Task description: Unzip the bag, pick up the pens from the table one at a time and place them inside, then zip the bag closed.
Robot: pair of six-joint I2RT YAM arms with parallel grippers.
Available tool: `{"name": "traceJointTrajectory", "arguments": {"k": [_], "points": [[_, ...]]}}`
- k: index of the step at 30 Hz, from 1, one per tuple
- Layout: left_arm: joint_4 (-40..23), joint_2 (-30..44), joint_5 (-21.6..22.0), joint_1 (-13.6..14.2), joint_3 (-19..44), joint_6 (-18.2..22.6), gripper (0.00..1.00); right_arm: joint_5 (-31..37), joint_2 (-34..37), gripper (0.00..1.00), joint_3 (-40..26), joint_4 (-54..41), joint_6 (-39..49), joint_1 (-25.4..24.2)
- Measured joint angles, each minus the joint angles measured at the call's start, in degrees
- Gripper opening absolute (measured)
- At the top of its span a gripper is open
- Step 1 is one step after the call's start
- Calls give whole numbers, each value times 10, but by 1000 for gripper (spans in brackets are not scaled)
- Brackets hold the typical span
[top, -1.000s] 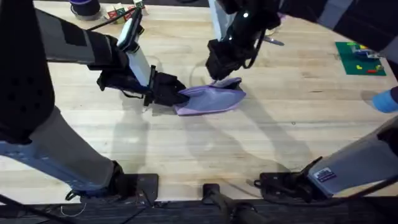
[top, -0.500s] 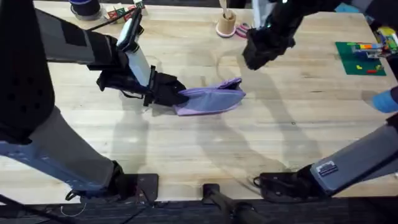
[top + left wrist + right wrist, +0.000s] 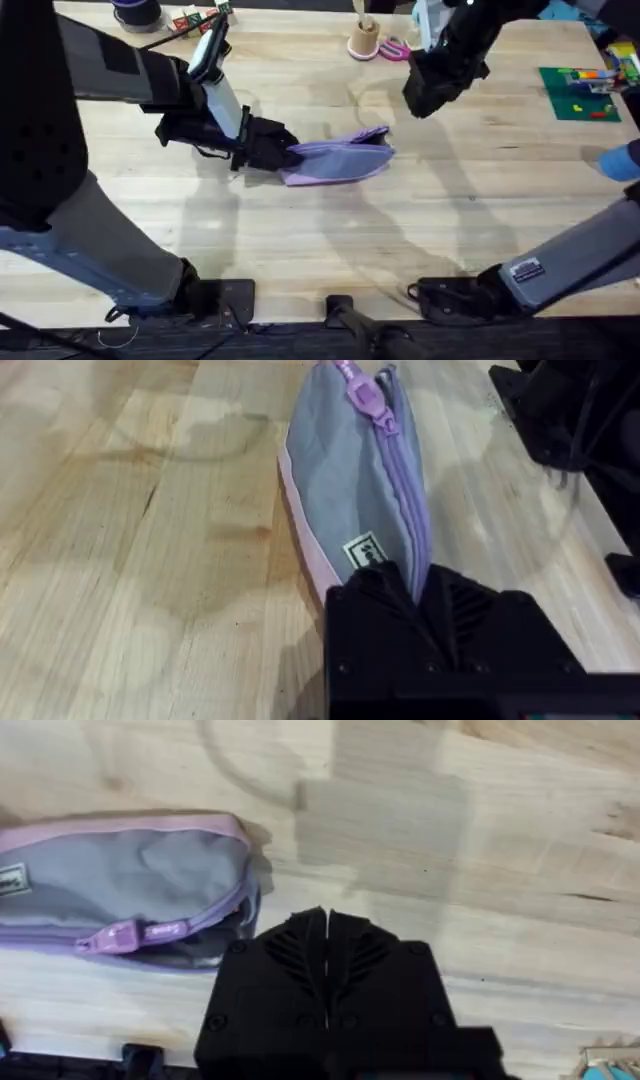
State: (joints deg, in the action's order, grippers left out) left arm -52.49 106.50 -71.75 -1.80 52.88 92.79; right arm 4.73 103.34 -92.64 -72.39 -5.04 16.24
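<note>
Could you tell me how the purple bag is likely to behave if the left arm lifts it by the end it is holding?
Probably floppy: the bag is soft fabric with creases in its grey panel, so the free end would likely sag. It looks light, lying slim and flat on the table. The left pincer is shut on one end, and the cloth seems unlikely to slip.

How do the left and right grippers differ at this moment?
The left gripper is shut on the bag at its end, low on the table; the right gripper is shut on nothing. The left touches the bag; the right hangs apart from it, off beyond its zipper-pull end. Both have black fingers.
</note>
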Motion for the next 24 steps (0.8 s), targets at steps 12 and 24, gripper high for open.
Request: {"name": "traceJointTrajectory", "arguments": {"k": [12, 24], "points": [[0, 0, 0, 0, 0, 0, 42, 0, -113, 510, -73, -3, -12, 57], [0, 0, 0, 0, 0, 0, 43, -74, -153, 996, -87, -6, -33, 103]]}}
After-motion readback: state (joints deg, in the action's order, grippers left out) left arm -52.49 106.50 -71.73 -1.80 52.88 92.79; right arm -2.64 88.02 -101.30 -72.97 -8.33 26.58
